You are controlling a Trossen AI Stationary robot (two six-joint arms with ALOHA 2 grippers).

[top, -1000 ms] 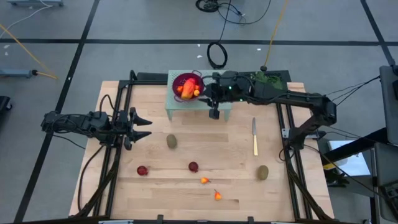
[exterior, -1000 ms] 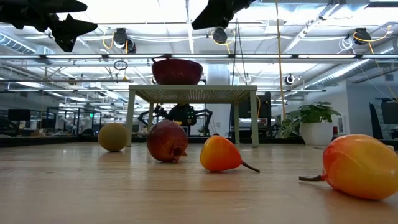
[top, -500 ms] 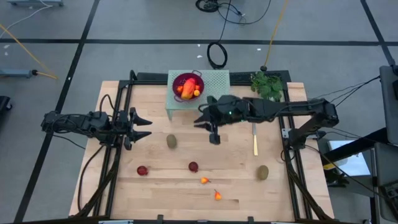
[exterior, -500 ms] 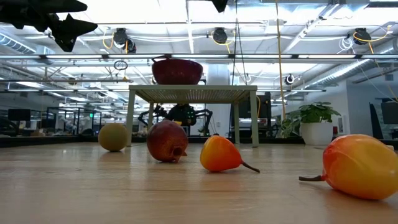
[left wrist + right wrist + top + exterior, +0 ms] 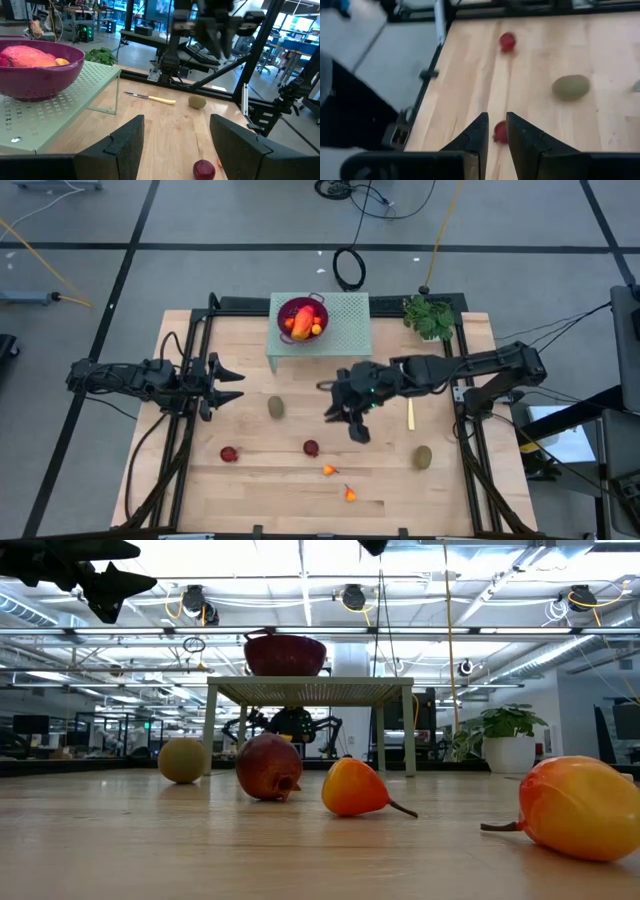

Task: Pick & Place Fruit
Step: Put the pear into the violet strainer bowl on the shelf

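On the table lie two brown-green ovals (image 5: 276, 408) (image 5: 424, 457), two dark red balls (image 5: 229, 453) (image 5: 311, 448) and two tiny orange-red fruits (image 5: 329, 470) (image 5: 350, 494). The larger red-orange oblong (image 5: 300, 318) and a tiny orange fruit sit in the purple bowl (image 5: 303, 304). My right gripper (image 5: 355, 430) hovers over the table's middle, just right of one dark red ball (image 5: 500, 132), its fingers a narrow gap apart and holding nothing. My left gripper (image 5: 225, 383) waits partly open near the left edge, above the table.
The bowl (image 5: 285, 653) stands on a pale green perforated stand (image 5: 345, 315) at the far edge. A yellow-handled knife (image 5: 410, 400) lies right of my right gripper. A small green plant (image 5: 430, 318) sits at the far right. Black frame rails run along both sides.
My right gripper has travelled from beside the green stand toward the table's near edge, ending by the dark red ball in the middle. The fruits, the bowl and my left arm have stayed put.
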